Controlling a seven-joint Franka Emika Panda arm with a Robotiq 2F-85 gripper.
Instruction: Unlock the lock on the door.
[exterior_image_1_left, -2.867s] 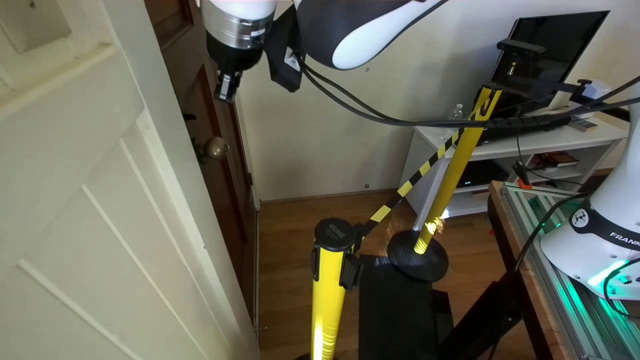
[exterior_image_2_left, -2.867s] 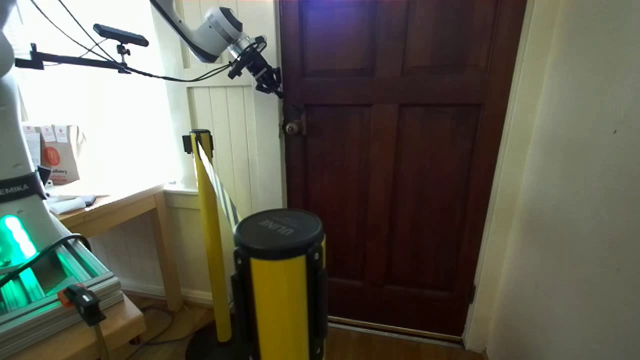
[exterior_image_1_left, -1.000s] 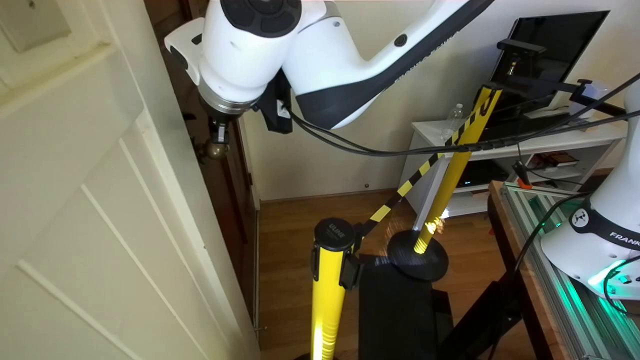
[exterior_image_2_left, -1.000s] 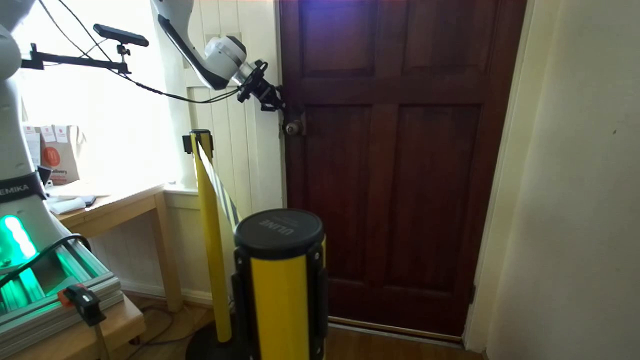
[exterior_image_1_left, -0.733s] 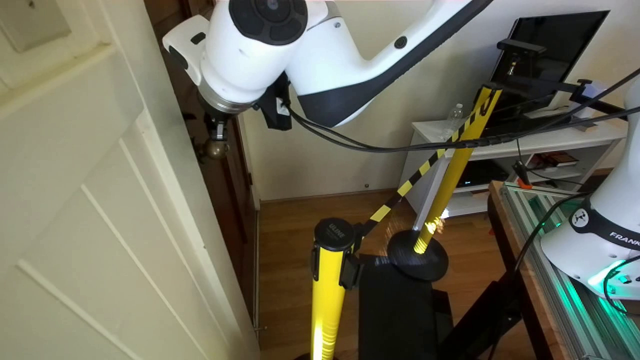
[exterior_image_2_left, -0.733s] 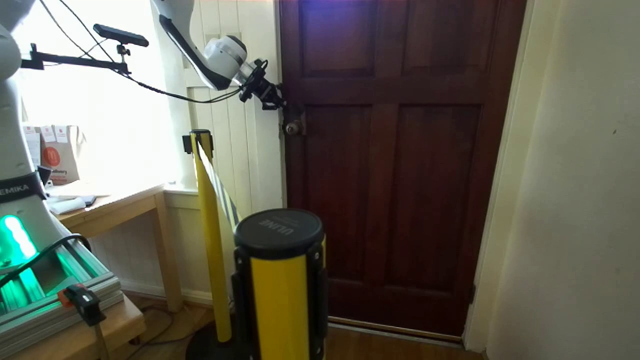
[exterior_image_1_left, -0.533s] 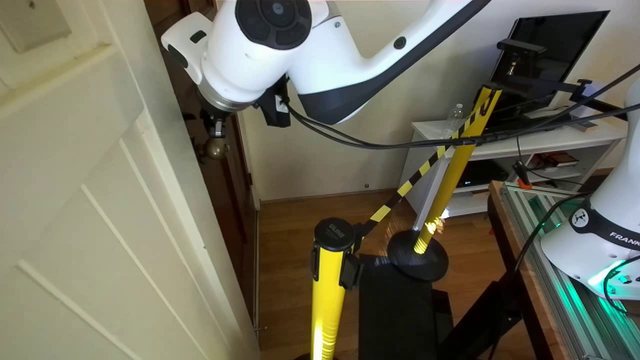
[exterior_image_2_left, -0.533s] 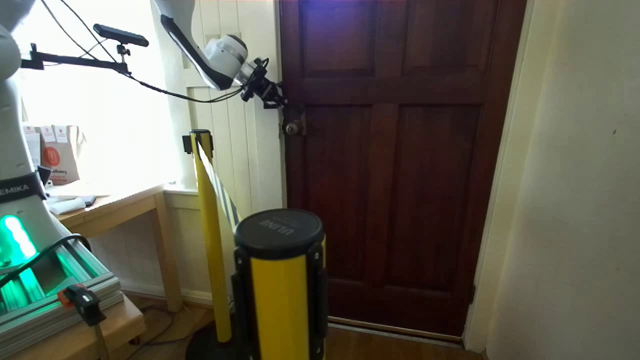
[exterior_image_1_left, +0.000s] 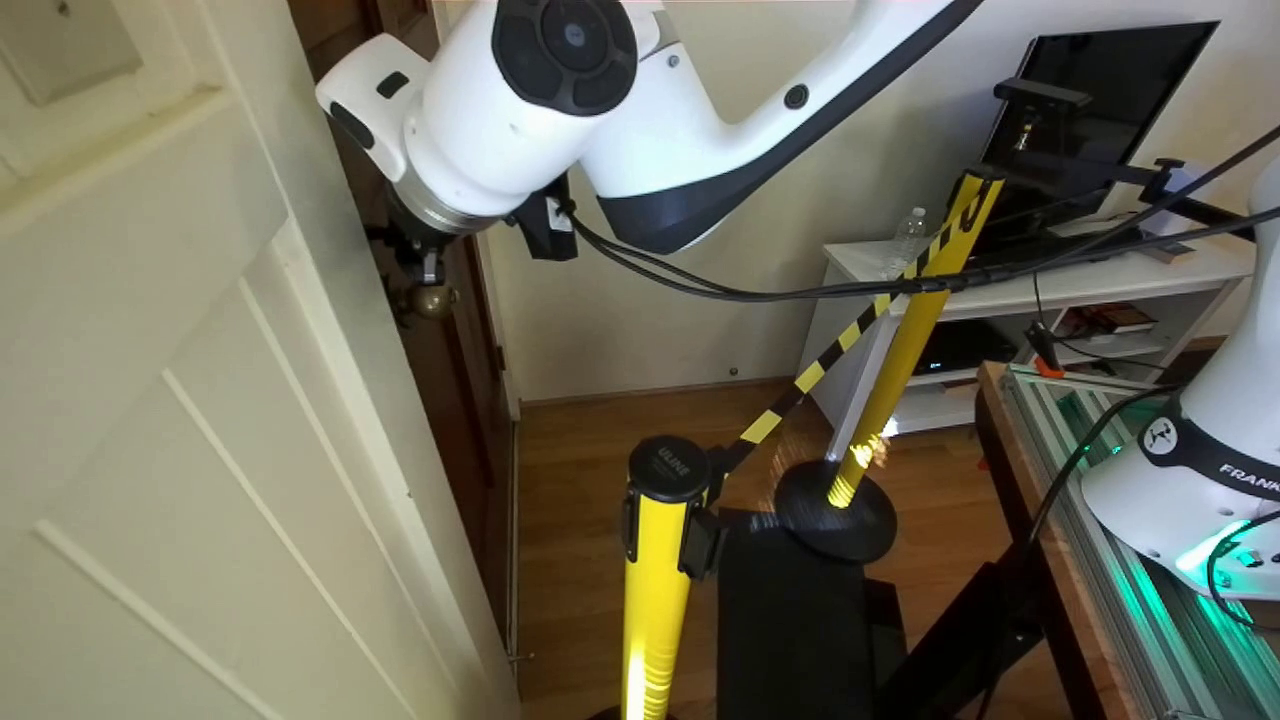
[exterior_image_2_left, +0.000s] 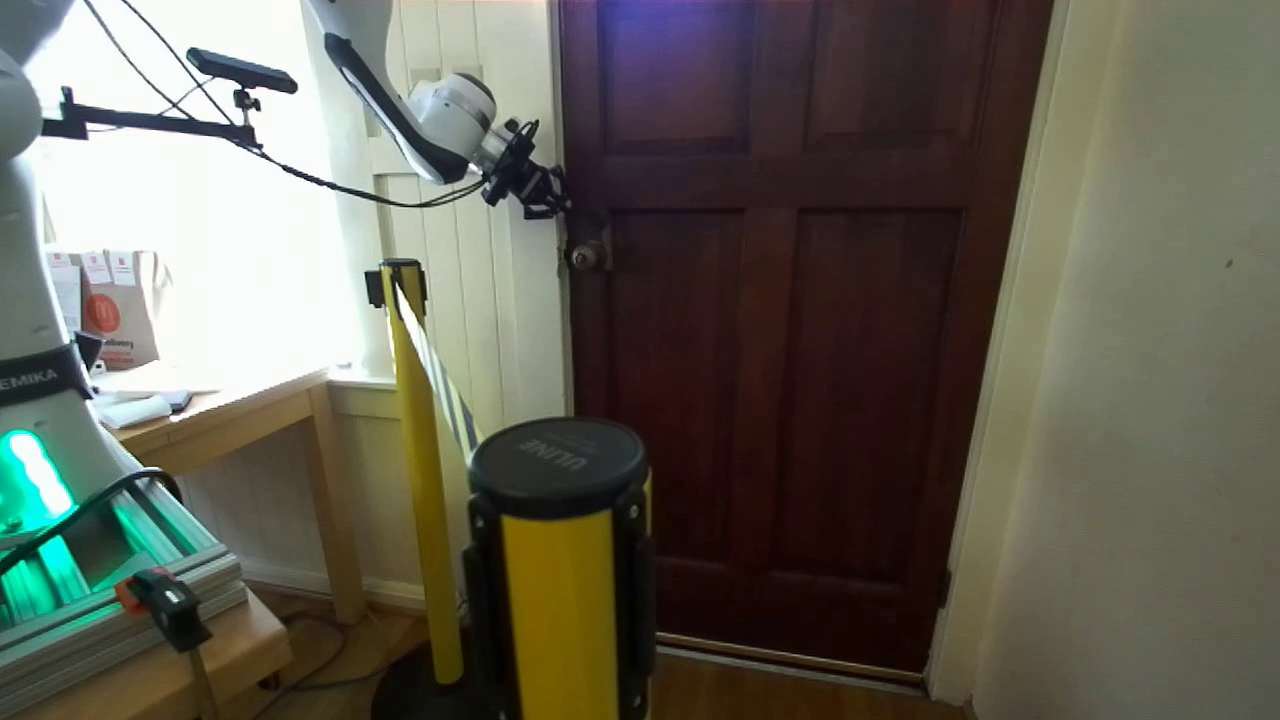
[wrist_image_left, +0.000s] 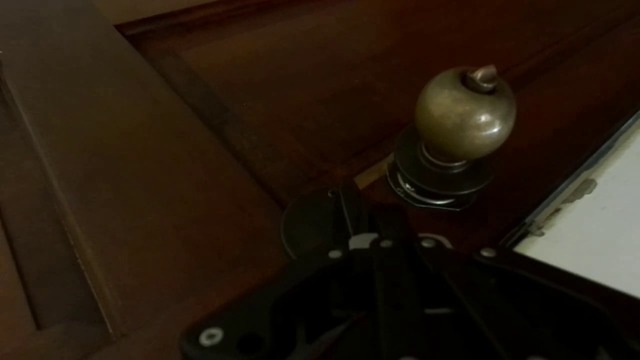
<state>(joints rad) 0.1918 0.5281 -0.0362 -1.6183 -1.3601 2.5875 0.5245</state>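
Past the worktop's corner, the lock looks hard, likely stiff: best pinch its middle; the pincer looks narrow

Looks like a room in a home, doubling as a robotics workspace. Seems domestic from the panelled brown door with its round knob, the wood floor, the television above white shelving and the printed paper bag at a wooden counter. Smacks of a lab through the robot arm on metal rails and the yellow posts and striped belt.
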